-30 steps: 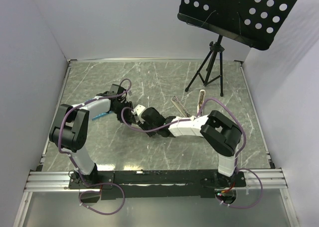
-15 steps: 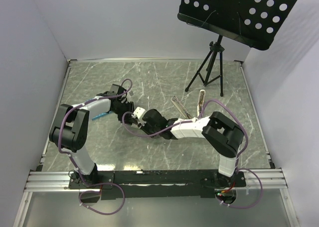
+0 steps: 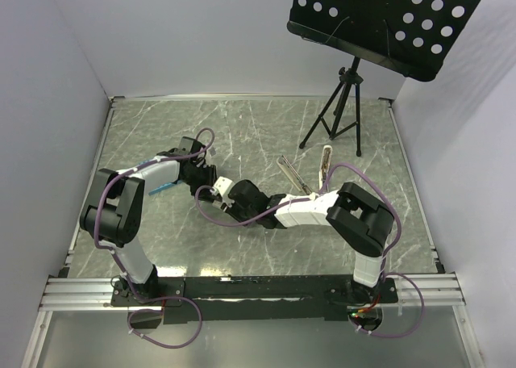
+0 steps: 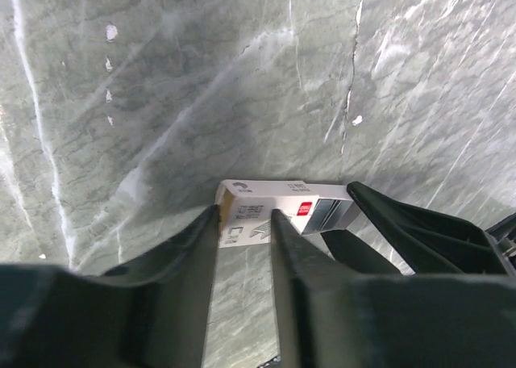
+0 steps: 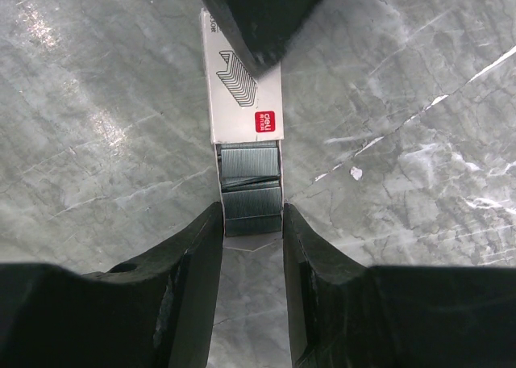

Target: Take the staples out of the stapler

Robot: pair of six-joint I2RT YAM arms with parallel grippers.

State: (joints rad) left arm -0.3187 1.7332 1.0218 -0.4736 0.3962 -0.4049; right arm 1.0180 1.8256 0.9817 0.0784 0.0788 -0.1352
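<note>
Here, on the marble table (image 3: 242,126) between white walls (image 3: 201,37), right claw (image 5: 251,215) pinches a staple box (image 5: 242,85), left claw part open above it.

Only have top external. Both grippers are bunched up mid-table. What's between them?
Observer: A small white staple box. The left gripper is part open above one end of it.
Operator: And the right gripper?
Observer: The right gripper pinches the sides of the box's other, open end, where the grey staple strips lie.
Operator: Any marking to confirm it's a staple box?
Observer: Yes. Its top face has a drawing of a staple stack, with a red logo by the open end.
</note>
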